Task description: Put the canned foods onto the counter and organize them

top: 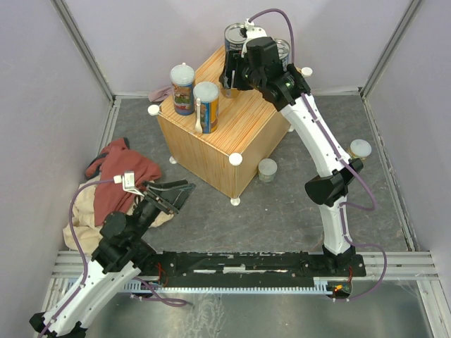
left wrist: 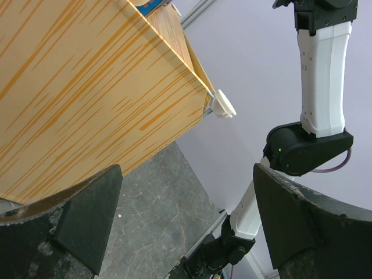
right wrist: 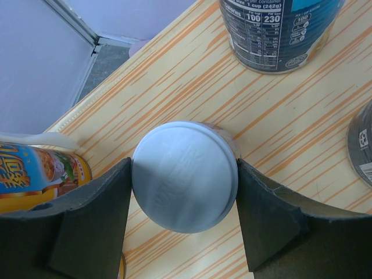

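Placing step: my right gripper [right wrist: 183, 174] clasps a short pale-lidded can [right wrist: 185, 192] between its jaws over the counter [right wrist: 279, 128]. Next I should release and lift clear. My left gripper [left wrist: 186, 192] gapes empty.

A blue can [right wrist: 279, 32] and orange can [right wrist: 35, 174] crowd the gripped short can [right wrist: 185, 174]; the counter [top: 246, 127] front seems free.
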Robot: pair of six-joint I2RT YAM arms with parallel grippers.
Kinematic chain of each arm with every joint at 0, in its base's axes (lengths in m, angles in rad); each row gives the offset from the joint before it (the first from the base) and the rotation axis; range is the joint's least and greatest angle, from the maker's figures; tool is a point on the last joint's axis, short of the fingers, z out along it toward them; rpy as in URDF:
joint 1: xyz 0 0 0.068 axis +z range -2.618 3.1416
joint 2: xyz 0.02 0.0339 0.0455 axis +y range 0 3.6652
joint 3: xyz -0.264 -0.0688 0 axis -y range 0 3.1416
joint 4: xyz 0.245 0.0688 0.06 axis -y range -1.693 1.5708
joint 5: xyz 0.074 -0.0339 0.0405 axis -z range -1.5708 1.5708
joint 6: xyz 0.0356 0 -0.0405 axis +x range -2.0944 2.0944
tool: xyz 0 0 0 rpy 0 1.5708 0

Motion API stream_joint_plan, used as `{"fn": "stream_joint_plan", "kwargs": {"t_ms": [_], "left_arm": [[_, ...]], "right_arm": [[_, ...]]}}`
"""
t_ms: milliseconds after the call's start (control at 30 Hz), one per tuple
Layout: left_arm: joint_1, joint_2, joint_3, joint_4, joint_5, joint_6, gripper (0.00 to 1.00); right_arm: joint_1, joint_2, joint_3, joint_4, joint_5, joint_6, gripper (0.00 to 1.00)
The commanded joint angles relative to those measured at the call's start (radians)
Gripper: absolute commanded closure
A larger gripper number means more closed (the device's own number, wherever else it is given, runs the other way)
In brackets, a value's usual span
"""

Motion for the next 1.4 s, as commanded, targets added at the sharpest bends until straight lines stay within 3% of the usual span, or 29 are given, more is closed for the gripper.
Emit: {"fn": "stream_joint_plan", "kwargs": {"t_ms": [0, 300, 500, 967, 1167, 1367], "left_arm": [[-0.003, 0.002, 0.002, 0.052, 0.008, 0.015, 0.01], [-0.004, -0.006, -0.003, 0.051, 0.006, 0.007, 0.01], [-0.003, -0.010, 0.004, 0.042, 0.005, 0.005, 0.01], [-0.003, -0.029, 0.010, 0.018, -0.011, 0.001, 0.01], [-0.003, -0.037, 0.010, 0.010, -0.017, -0.002, 0.01], [-0.004, -0.035, 0.008, 0.005, -0.019, -0.004, 0.01]], "right_arm": [[0.004, -0.006, 0.055, 0.104, -0.009, -0.007, 0.26], [0.003, -0.009, 0.048, 0.118, -0.001, -0.018, 0.13], [0.003, -0.035, 0.027, 0.142, 0.003, -0.021, 0.12], [0.006, -0.296, -0.311, 0.307, 0.036, -0.063, 0.15], [0.006, -0.409, -0.520, 0.374, 0.049, -0.066, 0.23], [0.006, -0.453, -0.670, 0.427, 0.065, -0.066, 0.43]]}}
